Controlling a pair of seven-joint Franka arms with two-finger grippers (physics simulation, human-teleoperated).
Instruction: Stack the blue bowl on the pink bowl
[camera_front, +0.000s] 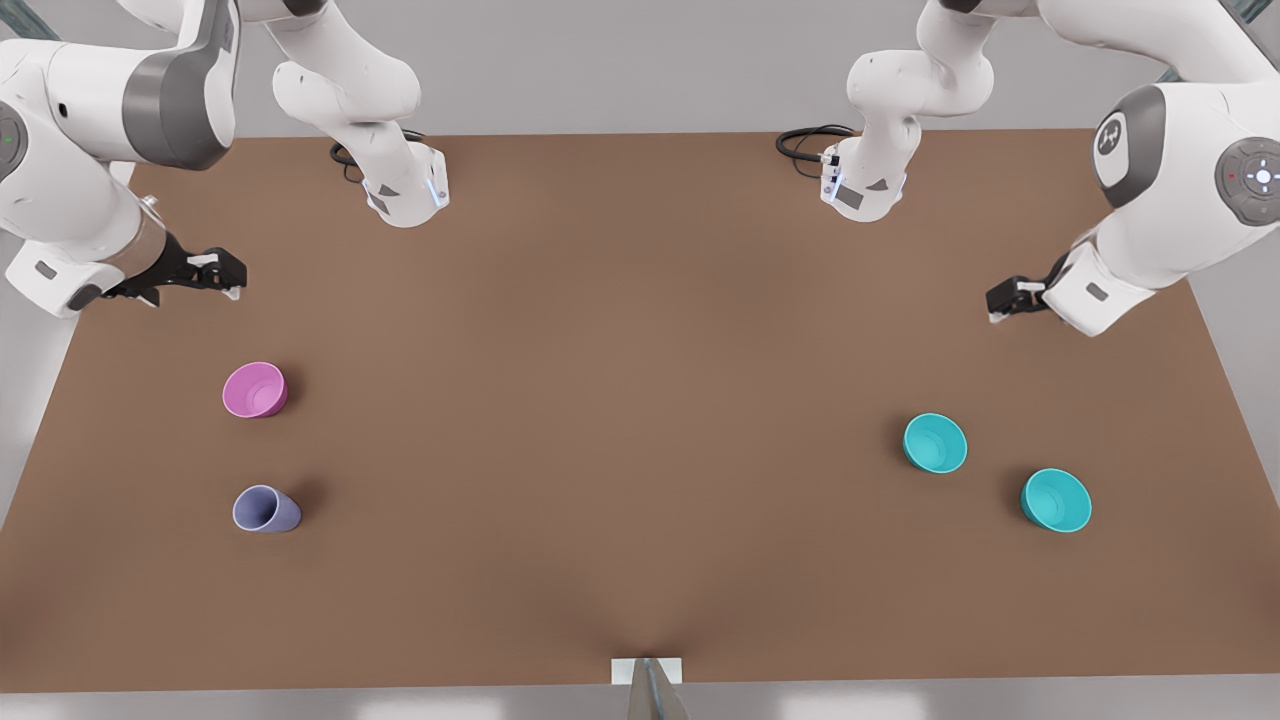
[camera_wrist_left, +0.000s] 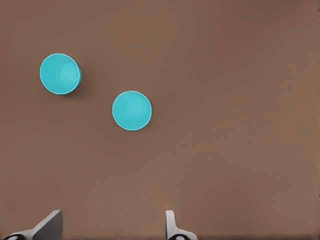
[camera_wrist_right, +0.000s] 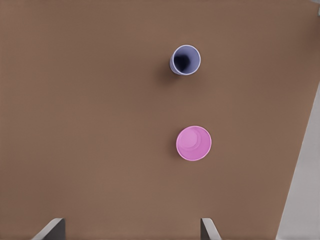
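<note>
Lavender cup and wider teal bowl sit closest to the table's front edge; the blue bowl lies frontward of the nearer, empty, wide-spread left gripper, while across the table the pink bowl lies by the waiting right gripper, likewise spread and empty.

Blue bowl upright – well apart from pink bowl
</note>
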